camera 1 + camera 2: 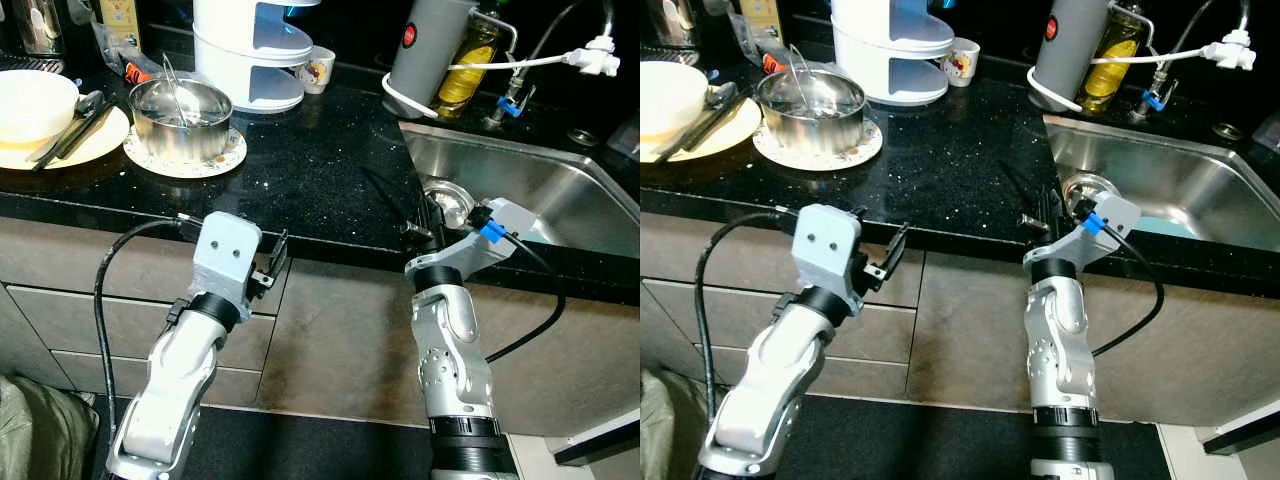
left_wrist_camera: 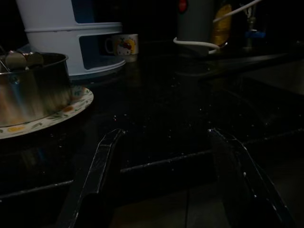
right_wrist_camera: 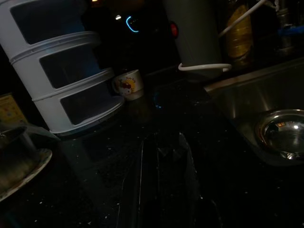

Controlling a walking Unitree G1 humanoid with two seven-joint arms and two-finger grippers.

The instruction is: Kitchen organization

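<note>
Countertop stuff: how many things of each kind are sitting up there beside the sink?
Plates: 2, a yellow plate and a patterned plate
Bowls: 1, white bowl
Metal pots: 1
Cups: 1, small cup
White tiered racks: 1
Grey canisters: 1
Oil bottles: 1
Total: 8

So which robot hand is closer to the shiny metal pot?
Left. The left gripper hovers at the counter edge just below the pot. The right gripper is further off, over by the sink.

The black counter (image 1: 310,170) holds a floral plate (image 1: 185,160), white rack (image 1: 255,50) and mug (image 1: 316,70).
</note>
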